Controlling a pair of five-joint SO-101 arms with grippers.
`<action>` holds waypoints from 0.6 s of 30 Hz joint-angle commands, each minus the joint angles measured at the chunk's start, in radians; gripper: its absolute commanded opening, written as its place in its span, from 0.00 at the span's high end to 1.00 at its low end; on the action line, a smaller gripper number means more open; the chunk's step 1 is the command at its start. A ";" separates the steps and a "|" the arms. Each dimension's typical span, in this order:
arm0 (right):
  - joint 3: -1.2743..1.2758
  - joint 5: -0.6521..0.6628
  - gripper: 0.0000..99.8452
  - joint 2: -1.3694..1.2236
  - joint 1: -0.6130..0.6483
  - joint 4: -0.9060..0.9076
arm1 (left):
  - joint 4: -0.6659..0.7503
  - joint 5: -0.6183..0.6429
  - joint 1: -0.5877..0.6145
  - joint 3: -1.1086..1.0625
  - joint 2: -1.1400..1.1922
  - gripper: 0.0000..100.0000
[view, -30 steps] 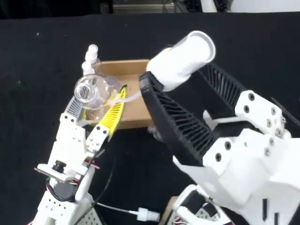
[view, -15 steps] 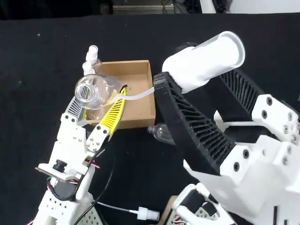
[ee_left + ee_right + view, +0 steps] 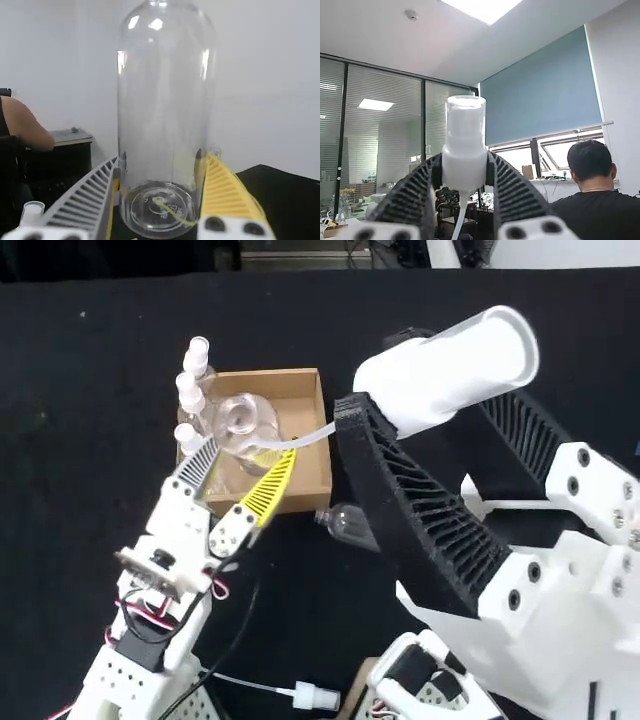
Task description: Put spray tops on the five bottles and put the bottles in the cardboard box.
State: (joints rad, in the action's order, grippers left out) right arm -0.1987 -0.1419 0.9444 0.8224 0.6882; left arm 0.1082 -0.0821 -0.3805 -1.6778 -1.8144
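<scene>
Lining the cardboard box (image 3: 300, 485) at its left wall stand three capped bottles (image 3: 186, 388); the box floor toward the right wall is bare. Above that floor the left claw (image 3: 245, 447) angles up, clamped on a clear uncapped bottle (image 3: 243, 418). The right claw (image 3: 464, 170) is raised high beside the box's right wall, gripping a spray top (image 3: 465, 140). Another bottle (image 3: 347, 525) lies on the tabletop (image 3: 80, 440) off the box's near right corner.

No legible text, labels, numbers or signs on anything visible
</scene>
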 commanded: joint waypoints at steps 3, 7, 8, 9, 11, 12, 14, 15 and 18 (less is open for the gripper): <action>0.007 0.098 0.99 -0.148 0.015 -0.021 | -0.087 0.008 -0.022 -0.022 -0.009 0.91; 0.002 0.247 0.99 -0.191 0.015 -0.021 | -0.109 0.005 -0.018 -0.022 -0.009 0.91; 0.008 0.264 0.99 -0.196 0.012 -0.020 | -0.109 0.005 -0.015 -0.022 -0.009 0.91; 0.010 0.267 0.99 -0.203 0.011 -0.012 | -0.115 0.005 -0.015 -0.022 -0.009 0.91; 0.016 0.272 0.99 -0.205 0.011 0.015 | -0.117 0.005 -0.015 -0.022 -0.009 0.91; 0.013 0.273 0.99 -0.205 0.011 0.025 | -0.117 0.005 -0.015 -0.022 -0.009 0.91; 0.004 0.273 0.99 -0.200 0.009 0.028 | -0.117 0.008 -0.015 -0.022 -0.009 0.91; -0.005 0.273 0.99 -0.199 0.008 0.028 | -0.117 0.008 -0.015 -0.022 -0.009 0.91; -0.021 0.273 0.99 -0.203 -0.040 0.038 | -0.117 0.005 -0.015 -0.022 -0.009 0.91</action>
State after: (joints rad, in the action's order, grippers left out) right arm -0.1803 0.1220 0.7465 0.8224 0.7188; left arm -0.0084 -0.0821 -0.3897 -1.6778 -1.8144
